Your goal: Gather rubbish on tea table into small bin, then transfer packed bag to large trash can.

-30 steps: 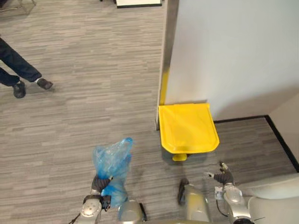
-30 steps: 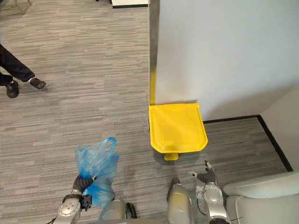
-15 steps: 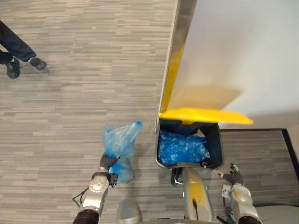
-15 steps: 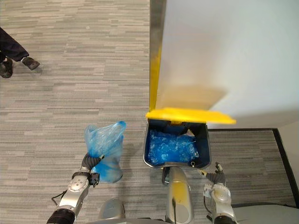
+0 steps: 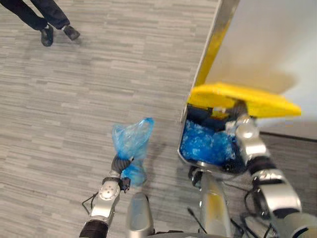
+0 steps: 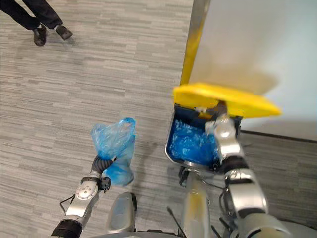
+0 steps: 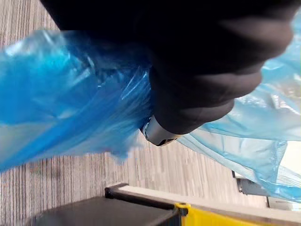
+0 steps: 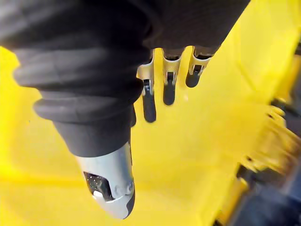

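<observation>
Quick headcount from where I'm standing: one loose blue bag (image 5: 132,142). One big trash can (image 5: 185,130), with one yellow lid (image 5: 237,96) and one blue liner (image 5: 205,146) inside it. Two robot hands, a left hand (image 5: 120,163) and a right hand (image 8: 169,87). One person (image 5: 34,12) across the room, two dark shoes (image 5: 47,35).

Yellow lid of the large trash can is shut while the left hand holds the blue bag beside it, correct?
No: the yellow lid is raised, not shut. The left eye view shows the large trash can open, blue liner inside, with the right hand up at the lid. The left hand does hold the blue bag beside it.
</observation>
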`<state>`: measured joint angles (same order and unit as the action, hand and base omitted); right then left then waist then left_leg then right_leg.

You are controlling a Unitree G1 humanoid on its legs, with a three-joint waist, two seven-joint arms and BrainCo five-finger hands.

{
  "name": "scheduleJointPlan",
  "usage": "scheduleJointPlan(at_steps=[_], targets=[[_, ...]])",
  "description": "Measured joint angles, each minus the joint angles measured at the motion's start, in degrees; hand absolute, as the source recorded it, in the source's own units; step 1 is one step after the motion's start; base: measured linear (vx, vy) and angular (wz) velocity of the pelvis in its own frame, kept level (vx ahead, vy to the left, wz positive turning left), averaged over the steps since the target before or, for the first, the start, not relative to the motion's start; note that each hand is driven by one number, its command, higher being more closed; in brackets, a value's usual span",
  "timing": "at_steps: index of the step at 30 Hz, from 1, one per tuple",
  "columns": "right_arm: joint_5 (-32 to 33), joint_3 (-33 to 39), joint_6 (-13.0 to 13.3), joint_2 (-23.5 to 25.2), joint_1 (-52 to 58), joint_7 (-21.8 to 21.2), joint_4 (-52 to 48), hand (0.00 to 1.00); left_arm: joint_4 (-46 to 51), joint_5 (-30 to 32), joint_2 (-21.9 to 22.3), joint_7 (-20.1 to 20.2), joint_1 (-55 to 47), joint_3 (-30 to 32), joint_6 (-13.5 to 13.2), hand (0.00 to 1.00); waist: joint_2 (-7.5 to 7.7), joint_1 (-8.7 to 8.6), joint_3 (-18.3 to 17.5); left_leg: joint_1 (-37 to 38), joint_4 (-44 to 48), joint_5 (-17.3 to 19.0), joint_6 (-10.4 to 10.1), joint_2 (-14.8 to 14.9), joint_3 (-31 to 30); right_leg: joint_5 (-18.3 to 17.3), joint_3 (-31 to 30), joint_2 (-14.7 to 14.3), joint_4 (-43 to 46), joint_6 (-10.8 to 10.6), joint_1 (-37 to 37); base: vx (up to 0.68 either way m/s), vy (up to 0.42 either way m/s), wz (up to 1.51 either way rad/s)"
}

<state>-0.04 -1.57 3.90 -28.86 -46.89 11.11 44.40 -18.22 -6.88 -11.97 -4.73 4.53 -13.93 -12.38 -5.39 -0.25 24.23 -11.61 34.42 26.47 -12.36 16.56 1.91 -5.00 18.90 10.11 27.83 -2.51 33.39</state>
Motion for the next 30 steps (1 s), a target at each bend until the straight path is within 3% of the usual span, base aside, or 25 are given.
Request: scheduleJointPlan(at_steps=[4, 9, 11, 15, 17, 21, 24, 26, 30], targets=[[0.4, -3.8, -0.1, -1.0, -3.4, -0.1, 1.3, 0.0, 5.9, -1.8, -0.3, 1.8, 5.9, -7.8, -1.6, 1.0, -0.01, -1.09, 0.8, 0.0, 0.5, 0.0, 0.1, -0.6, 0.3, 0.2, -0.3, 0.5, 0.2, 0.2, 0.0, 0.01, 0.018, 0.01], [1.1, -8.7, -1.3, -1.0, -7.5, -1.8, 3.9, 0.0, 9.5, -4.8, 0.9, 3.6, 13.5, -18.0, -1.8, 1.0, -0.03, -2.01, 1.2, 0.0, 1.9, 0.3, 0.6, -0.8, 0.8, 0.2, -0.9, 0.8, 0.9, 0.2, -0.1, -0.01, 0.002, -0.02], [1.7, -10.9, -2.0, -1.1, -9.8, -3.1, 3.9, 0.0, 9.8, -7.1, 3.6, 3.8, 20.0, -22.7, -1.8, 1.0, -0.09, -2.24, 2.4, 0.0, 2.8, 0.7, 1.0, -0.9, 1.3, 0.4, -1.6, 0.8, 0.8, 0.1, -0.1, -0.05, 0.008, -0.1], [1.8, -13.1, -2.0, -1.1, -13.0, -4.1, 4.0, 0.0, 9.6, -10.6, 9.3, 4.5, 28.4, -27.0, -2.3, 1.0, -0.37, -2.83, 4.2, -0.2, 3.6, 1.1, 1.7, -0.7, 2.0, 1.2, -2.1, 0.0, -0.5, -0.6, -0.1, -0.06, 0.002, -0.13], [1.8, -14.2, -2.0, -0.9, -13.9, -5.0, 4.0, 0.0, 6.3, -11.0, 12.7, 4.6, 31.7, -28.5, -3.5, 1.0, -0.53, -3.35, 4.4, -0.2, 3.5, 1.1, 1.7, -0.5, 2.2, 1.9, -2.3, -0.3, -1.4, 0.1, -0.1, -0.01, 0.011, -0.12], [1.8, -15.3, -2.0, -0.9, -15.5, -6.1, 4.2, 0.0, -6.9, -9.3, 15.6, 3.8, 36.3, -27.7, -3.5, 1.0, -0.71, -4.01, 4.5, -0.8, 3.6, 1.2, 1.8, -0.6, 3.2, 2.8, -3.2, -1.0, -2.6, -0.2, 0.7, -0.01, 0.012, -0.14], [1.7, -17.4, -1.5, -1.0, -18.9, -6.1, 4.3, 0.0, -18.6, -3.0, 15.7, 0.7, 39.2, -23.1, -1.2, 1.0, -0.69, -5.13, 4.5, -3.8, 4.0, 1.2, 1.9, -0.6, 4.0, 4.2, -3.8, -1.4, -4.0, -0.1, 3.5, -0.02, 0.003, -0.15], [1.6, -17.9, -0.9, -1.0, -20.3, -6.1, 4.3, 0.0, -26.1, 1.2, 15.7, -1.0, 41.7, -20.2, 0.9, 1.0, -0.71, -5.15, 4.9, -6.1, 5.0, 1.2, 1.9, -0.3, 4.1, 4.9, -4.2, -2.0, -4.3, 0.5, 5.6, -0.01, -0.008, -0.19], [1.8, -18.1, -0.3, -1.4, -20.7, -5.9, 4.0, 0.0, -35.0, 8.9, 15.4, -4.8, 47.5, -13.9, 2.8, 1.0, -0.65, -5.13, 6.0, -11.3, 7.0, 1.4, 1.7, 0.5, 4.5, 6.4, -4.3, -2.8, -5.4, 1.0, 9.8, -0.02, -0.019, -0.12]])
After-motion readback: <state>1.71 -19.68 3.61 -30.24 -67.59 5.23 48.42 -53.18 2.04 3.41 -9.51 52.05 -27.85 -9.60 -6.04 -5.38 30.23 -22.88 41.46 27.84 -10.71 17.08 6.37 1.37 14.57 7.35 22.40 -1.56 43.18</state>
